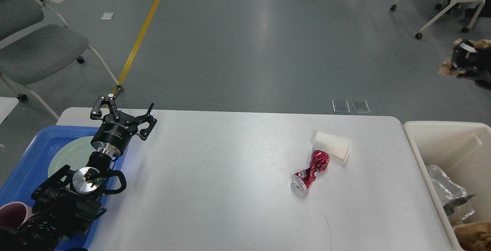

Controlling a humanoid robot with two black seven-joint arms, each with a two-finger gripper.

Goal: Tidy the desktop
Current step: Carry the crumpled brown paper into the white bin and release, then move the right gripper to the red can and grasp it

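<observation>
Left tool [124,107]: fingers spread wide and holding nothing, poised at the table's far left corner, above the inner edge of the blue tray.
Right tool [458,57]: raised high at the right edge of view, well above and beyond the bin, pinching a crumpled brown paper wad [447,67] that bulges on both sides of it.
Table [230,174]: white top with rounded corners, spreading between the two tools; a thin dark scratch [328,228] marks its near side.
Crushed red can [310,170]: lying on its side, far to the right of the left tool, well below the right tool.
Paper cup [333,145]: tipped over, touching the can's far end.
Blue tray [27,159]: under the left arm, carrying a pale green plate [69,157] and a maroon cup [11,213].
Cream bin [441,140]: against the table's right end, below the right tool, holding clear plastic [445,189] and brown paper [473,235].
</observation>
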